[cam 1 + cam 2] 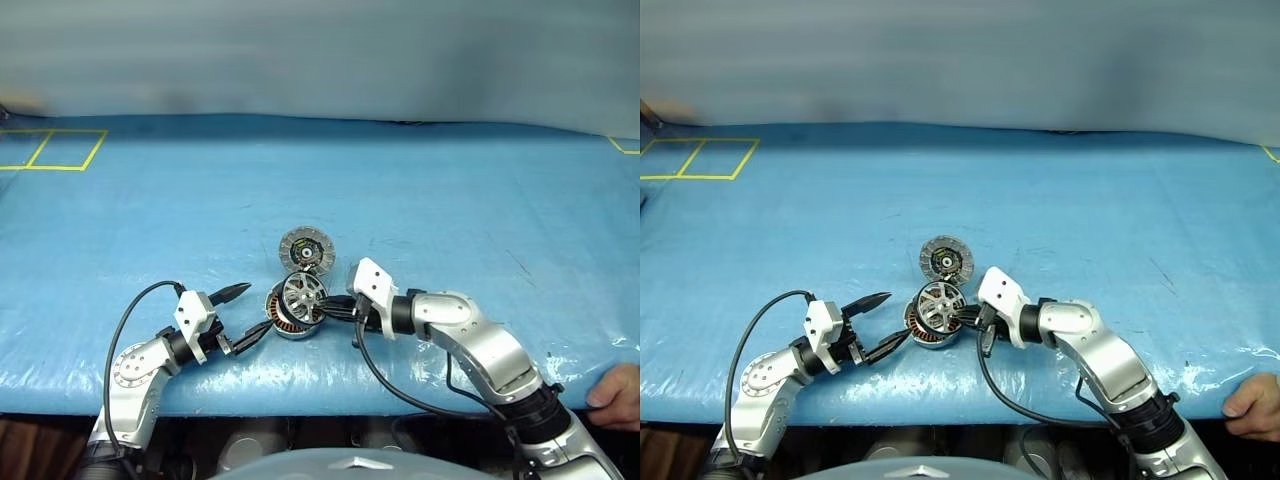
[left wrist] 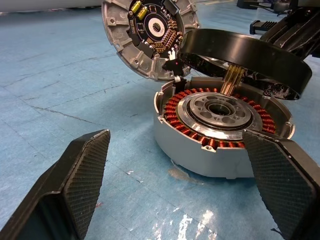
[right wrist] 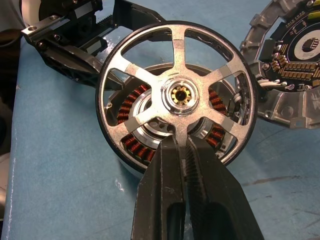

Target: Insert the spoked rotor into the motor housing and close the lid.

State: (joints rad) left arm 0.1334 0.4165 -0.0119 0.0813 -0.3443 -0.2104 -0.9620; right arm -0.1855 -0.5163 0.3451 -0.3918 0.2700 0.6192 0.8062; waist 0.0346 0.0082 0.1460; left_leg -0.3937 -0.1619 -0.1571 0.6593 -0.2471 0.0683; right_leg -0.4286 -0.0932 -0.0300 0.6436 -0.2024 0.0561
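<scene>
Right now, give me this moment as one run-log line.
right pincer: shut on spoked rotor, tilted over motor housing, not seated | left pincer: open beside housing | lid: open, tilted up beside housing

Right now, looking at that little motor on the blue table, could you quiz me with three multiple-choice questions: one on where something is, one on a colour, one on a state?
1. Where is the dark-rimmed silver spoked rotor?
A. tilted over the round silver motor housing
B. flat on the blue table, away from the housing
C. on the open lid

2. What colour are the windings ringing the housing's hub?
A. green
B. copper-red
C. white

3. How is the round silver-grey lid?
A. shut over the housing
B. open, its circuit face showing
C. held in the left gripper

Answers:
1 A: the right gripper, shut on the rotor's rim, holds it slanted above the housing.
2 B: the coils show copper-red in the left wrist view.
3 B: it stands open beside the housing; the left gripper is open, holding nothing.
</scene>
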